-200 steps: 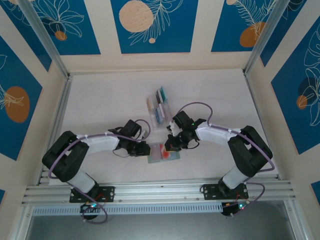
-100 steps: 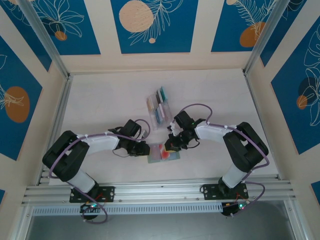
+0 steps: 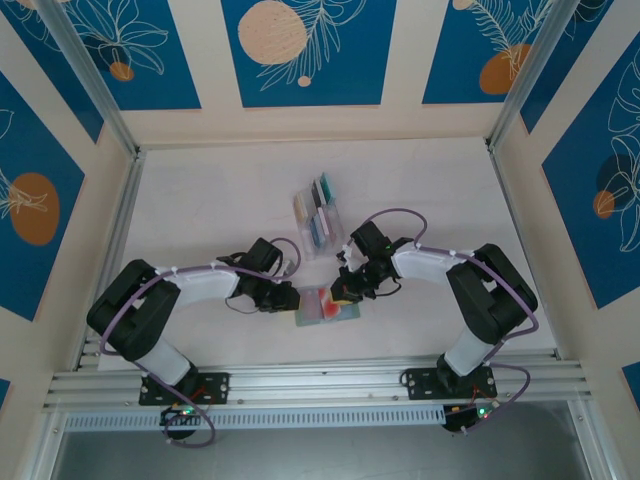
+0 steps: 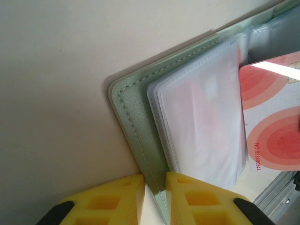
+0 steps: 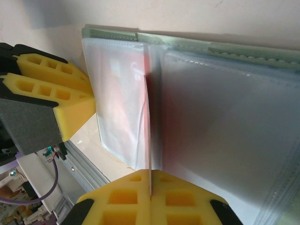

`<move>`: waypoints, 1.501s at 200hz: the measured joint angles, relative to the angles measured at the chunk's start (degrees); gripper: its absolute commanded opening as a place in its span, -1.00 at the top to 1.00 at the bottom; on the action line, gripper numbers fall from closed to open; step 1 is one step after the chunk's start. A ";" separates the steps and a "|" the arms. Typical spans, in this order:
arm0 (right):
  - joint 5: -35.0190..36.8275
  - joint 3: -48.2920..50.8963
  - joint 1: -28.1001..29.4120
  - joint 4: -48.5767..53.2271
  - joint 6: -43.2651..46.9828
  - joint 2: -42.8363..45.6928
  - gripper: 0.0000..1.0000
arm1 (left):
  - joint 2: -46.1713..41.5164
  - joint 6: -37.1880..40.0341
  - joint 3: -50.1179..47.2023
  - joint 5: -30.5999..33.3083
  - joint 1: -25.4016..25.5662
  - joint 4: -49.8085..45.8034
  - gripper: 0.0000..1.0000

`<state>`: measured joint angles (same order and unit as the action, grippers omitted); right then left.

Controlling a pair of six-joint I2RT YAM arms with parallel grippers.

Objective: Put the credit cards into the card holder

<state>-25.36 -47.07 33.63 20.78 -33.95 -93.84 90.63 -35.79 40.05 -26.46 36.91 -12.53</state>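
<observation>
Two pincers, the right clenched, the left part open, meeting over one small wallet. The right pincer point(image 5: 150, 192) has its yellow foam fingers pressed flat together on a red card point(image 4: 272, 136), thin, glossy plastic printed with pale concentric rings. Seen from the right wrist it stands edge-on against the clear sleeves point(image 5: 220, 122). These are soft, frosted plastic pages with stitched seams, stacked one over another.

The left pincer point(image 4: 154, 190) sits at the near rim of the card holder point(image 3: 330, 310), by its pebbled sage-green cover, rounded at the corner with a neat line of stitching. The holder lies open and flat on the pale table point(image 3: 220, 200), near the front edge, between the two arms.

Further back, well apart from the wallet, a clear rack point(image 3: 300, 205) stands with more credit cards point(image 3: 318, 232) slotted upright in it, teal, blue and cream. A ribbed aluminium rail point(image 3: 320, 380) runs along the front.
</observation>
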 measured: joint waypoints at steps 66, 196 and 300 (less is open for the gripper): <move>-0.17 0.00 0.37 0.00 -1.01 0.02 1.00 | 0.00 0.00 0.00 -0.02 -0.02 0.02 0.58; -6.23 0.09 0.42 -4.17 -3.78 -2.75 1.00 | 0.04 0.00 -0.02 -0.04 -0.04 0.04 0.58; -5.42 -0.79 -1.79 -4.42 0.20 -4.92 1.00 | 0.31 0.24 -0.02 -0.50 -0.26 0.09 0.58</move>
<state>-30.79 -47.86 31.83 16.36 -33.76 -98.76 90.94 -35.55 40.03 -26.96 36.64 -12.45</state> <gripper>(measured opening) 0.050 0.209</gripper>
